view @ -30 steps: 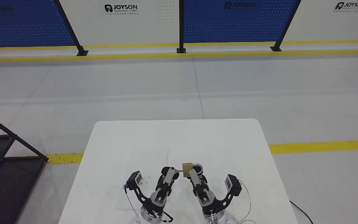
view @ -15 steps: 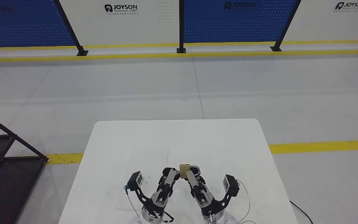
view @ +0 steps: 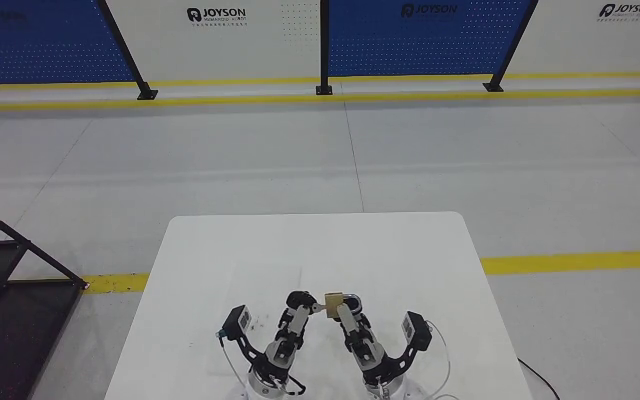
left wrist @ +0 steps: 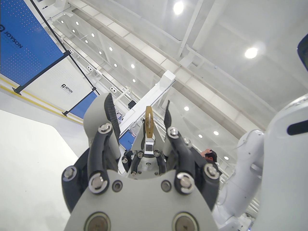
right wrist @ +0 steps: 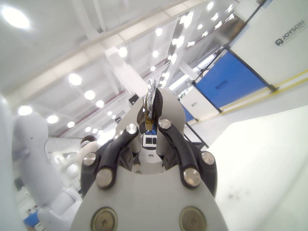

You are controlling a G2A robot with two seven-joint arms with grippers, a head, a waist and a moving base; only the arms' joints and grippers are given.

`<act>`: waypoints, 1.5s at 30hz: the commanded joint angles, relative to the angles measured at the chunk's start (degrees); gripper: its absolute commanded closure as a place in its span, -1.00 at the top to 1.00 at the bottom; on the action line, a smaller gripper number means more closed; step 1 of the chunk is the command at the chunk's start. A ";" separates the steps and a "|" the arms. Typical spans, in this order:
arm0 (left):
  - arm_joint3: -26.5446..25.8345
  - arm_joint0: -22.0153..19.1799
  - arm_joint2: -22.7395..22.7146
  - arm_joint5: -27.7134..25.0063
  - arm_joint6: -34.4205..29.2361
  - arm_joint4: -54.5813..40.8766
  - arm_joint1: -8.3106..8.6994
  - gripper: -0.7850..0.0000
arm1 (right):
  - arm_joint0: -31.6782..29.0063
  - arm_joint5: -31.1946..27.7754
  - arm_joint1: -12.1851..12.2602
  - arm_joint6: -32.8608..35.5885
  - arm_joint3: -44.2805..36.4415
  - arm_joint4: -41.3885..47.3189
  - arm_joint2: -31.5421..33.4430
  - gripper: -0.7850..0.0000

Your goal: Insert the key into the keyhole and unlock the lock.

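Well above the near part of the white table (view: 400, 250), my right gripper (view: 343, 306) is shut on the brass lock (view: 334, 300). In the right wrist view the lock's brass body (right wrist: 148, 122) sits pinched in the right gripper (right wrist: 150, 100), silver shackle (right wrist: 152, 87) sticking out past the tips. My left gripper (view: 300, 302) stands just left of the lock. The left wrist view has the left gripper (left wrist: 138, 109) open, with the silvery key (left wrist: 149, 121) edge-on in the gap, touching neither finger. I cannot tell whether the key sits in the keyhole.
Both arms crowd the table's near edge; the far half of the table is bare white surface. A black frame (view: 30, 265) stands off the table's left side. Blue and white barrier panels (view: 420, 35) line the floor far behind.
The lock and right gripper drifted slightly left, then back. The left gripper now stands a little farther left of the lock than before.
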 commanded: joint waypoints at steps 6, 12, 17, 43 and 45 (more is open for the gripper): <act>0.65 0.37 -0.72 -0.56 2.24 4.83 -0.16 -0.17 | -0.31 -0.03 -0.04 1.00 -0.18 0.58 0.54 -1.00; 0.93 0.34 -0.75 -0.81 2.51 6.56 -0.21 -0.24 | -0.41 0.08 -0.14 1.93 -0.31 1.35 0.79 -1.00; 0.93 0.24 -0.89 -0.43 2.81 7.50 -0.26 -0.80 | -0.48 0.14 -0.20 2.89 -0.41 1.58 0.95 -1.00; 2.16 -0.71 -2.02 4.03 12.12 21.92 -0.44 -1.00 | -1.17 0.44 -0.32 6.99 -1.27 2.18 1.93 -1.00; 2.17 -0.87 -2.18 4.83 12.92 23.55 -0.36 -1.00 | -1.21 0.50 -0.31 7.49 -1.38 2.42 2.03 -1.00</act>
